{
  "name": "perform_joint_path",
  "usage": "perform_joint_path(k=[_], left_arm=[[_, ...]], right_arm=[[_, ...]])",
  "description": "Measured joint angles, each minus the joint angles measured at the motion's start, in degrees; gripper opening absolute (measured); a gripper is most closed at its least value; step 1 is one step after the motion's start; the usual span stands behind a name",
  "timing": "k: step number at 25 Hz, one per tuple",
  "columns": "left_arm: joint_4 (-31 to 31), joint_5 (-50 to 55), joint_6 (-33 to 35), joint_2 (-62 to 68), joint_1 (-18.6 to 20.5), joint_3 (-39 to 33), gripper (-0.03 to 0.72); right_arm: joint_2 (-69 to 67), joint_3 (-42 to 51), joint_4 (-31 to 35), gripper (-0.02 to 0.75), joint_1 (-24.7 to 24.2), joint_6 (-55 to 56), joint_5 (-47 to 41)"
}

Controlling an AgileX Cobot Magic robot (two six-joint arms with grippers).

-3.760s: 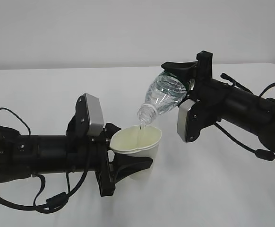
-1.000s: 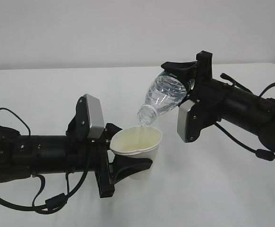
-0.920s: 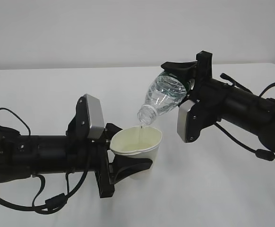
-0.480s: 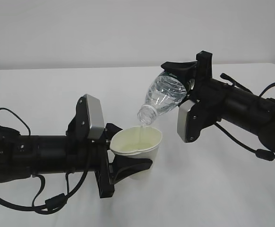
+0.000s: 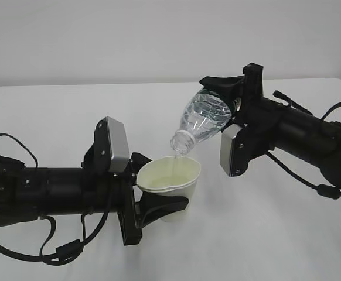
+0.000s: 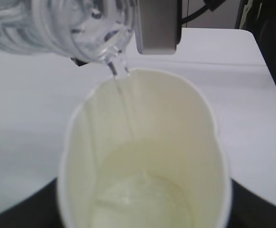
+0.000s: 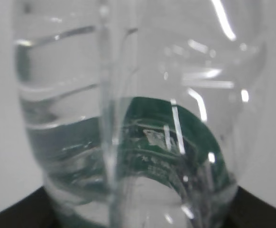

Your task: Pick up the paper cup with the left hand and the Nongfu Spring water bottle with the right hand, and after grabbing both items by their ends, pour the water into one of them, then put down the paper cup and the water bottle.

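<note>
My left gripper (image 5: 153, 196) is shut on the white paper cup (image 5: 171, 181), holding it upright just above the table. My right gripper (image 5: 226, 96) is shut on the base end of the Nongfu Spring water bottle (image 5: 203, 120), which is tilted with its open neck down over the cup's rim. A thin stream of water (image 6: 121, 90) runs from the bottle mouth (image 6: 110, 47) into the cup (image 6: 142, 156), where water pools at the bottom. The right wrist view is filled by the clear ribbed bottle (image 7: 138, 95) with its green label (image 7: 176, 137); both grippers' fingers are mostly hidden there.
The white table (image 5: 264, 234) stretches around both arms, with its far edge against a pale wall. The right arm's grey-white plate (image 5: 229, 149) hangs close to the cup's right side. Black cables (image 5: 59, 252) loop under the left arm.
</note>
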State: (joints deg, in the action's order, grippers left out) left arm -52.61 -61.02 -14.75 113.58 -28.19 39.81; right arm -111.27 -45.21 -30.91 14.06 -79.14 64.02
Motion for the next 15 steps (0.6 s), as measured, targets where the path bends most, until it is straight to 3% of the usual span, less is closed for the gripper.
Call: perform_joint_path(k=[15], left_arm=[[-0.1, 0.1, 0.1, 0.0, 0.0, 0.0, 0.420]], right_arm=[[0.0, 0.0, 0.0, 0.420, 0.0, -1.0, 0.1]])
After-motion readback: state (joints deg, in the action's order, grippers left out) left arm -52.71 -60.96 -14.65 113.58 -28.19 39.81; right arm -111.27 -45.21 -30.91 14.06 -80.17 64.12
